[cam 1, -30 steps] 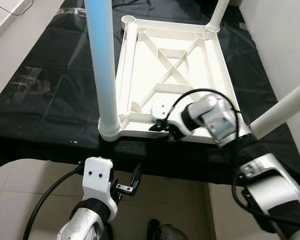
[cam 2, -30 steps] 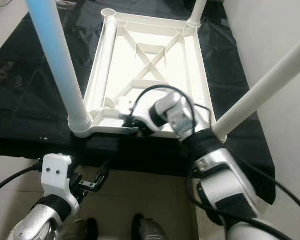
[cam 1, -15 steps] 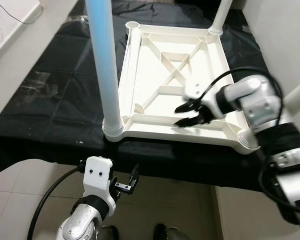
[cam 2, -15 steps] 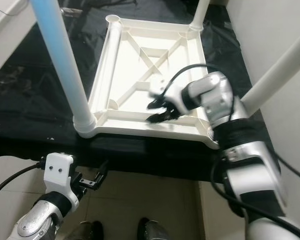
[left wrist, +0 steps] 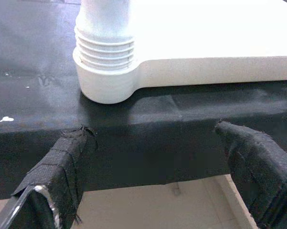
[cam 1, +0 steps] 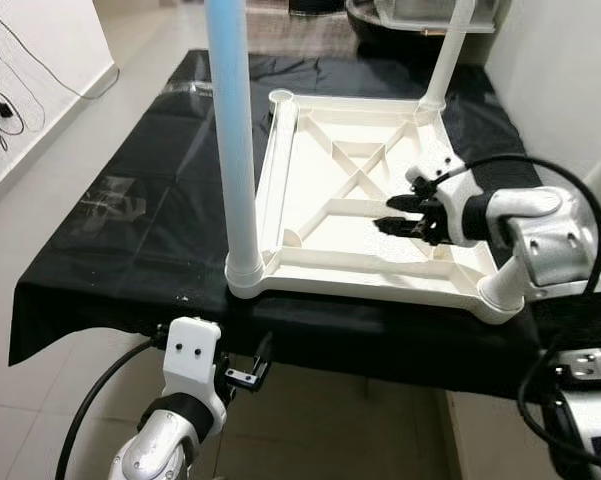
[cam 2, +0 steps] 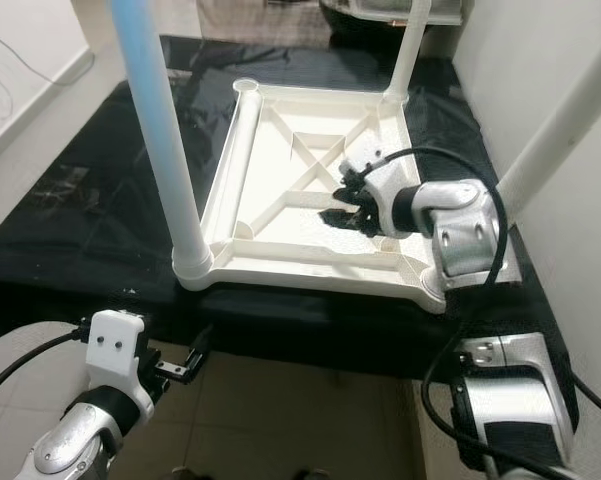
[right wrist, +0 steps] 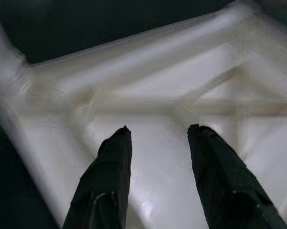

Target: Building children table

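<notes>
A white plastic table top (cam 1: 320, 268) lies upside down on a black-covered table (cam 1: 130, 200), its ribbed underside facing up. A pale blue-white leg (cam 1: 232, 140) stands in the near-left corner, another leg (cam 1: 446, 55) at the far right, and a third (cam 2: 565, 110) at the near right. The far-left socket (cam 1: 282, 98) holds no standing leg. My right gripper (cam 1: 388, 214) hovers open over the ribs on the right side, nothing between its fingers (right wrist: 110, 176). My left gripper (cam 1: 252, 366) hangs open in front of the table's front edge, facing the near-left leg's base (left wrist: 105, 62).
A wall (cam 1: 550, 70) runs close along the right side of the table. Tiled floor (cam 1: 40, 380) lies in front and to the left. Dark objects (cam 1: 400, 15) stand beyond the table's far end. Cables (cam 1: 0, 100) hang by the left wall.
The camera has tilted up and pulled back. My right gripper has swung from the table top's near rail farther in, over the right-side ribs. The left arm has stayed low.
</notes>
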Motion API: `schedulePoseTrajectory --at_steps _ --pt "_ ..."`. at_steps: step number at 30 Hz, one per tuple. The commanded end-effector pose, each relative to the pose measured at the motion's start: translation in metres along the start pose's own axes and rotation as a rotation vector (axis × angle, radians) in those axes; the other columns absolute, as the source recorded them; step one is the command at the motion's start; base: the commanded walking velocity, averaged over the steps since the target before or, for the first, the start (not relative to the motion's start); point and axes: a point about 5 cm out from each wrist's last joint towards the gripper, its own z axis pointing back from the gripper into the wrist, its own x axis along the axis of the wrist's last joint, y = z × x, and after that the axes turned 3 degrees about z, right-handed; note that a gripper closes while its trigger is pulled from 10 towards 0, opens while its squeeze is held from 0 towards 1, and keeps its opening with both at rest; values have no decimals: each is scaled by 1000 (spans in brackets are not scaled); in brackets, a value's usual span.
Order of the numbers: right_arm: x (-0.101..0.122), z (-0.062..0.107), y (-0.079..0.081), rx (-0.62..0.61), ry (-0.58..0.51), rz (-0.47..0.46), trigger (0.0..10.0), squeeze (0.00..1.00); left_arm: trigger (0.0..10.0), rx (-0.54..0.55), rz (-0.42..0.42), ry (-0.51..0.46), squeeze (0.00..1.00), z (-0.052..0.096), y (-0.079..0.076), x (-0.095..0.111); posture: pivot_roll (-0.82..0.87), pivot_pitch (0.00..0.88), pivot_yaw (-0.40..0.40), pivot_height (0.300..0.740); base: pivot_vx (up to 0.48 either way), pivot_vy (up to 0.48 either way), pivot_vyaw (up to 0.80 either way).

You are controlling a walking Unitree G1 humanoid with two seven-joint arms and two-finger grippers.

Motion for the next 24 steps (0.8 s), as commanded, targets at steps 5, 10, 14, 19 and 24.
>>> schedulePoseTrajectory --at_steps 5,10,14,19,24 --pt "-12 -4 28 -91 -75 -116 10000 0 10000 0 -19 6 0 -1 2 -4 101 55 -13 740 0 0 0" --pt "-39 0 64 -294 -122 -186 10000 0 10000 10 -26 1 0 0 3 -7 106 30 -19 740 0 0 0" --pt "-66 11 82 -465 -87 -241 10000 0 10000 23 -28 0 0 1 5 -9 112 13 -21 740 0 0 0" --pt "-89 25 101 -567 -27 -270 10000 0 10000 57 -29 -2 0 6 10 -12 115 0 -22 740 0 0 0" --pt "-97 31 122 -576 -30 -344 10000 0 10000 88 -28 -13 0 11 15 -15 116 0 -14 740 0 0 0"
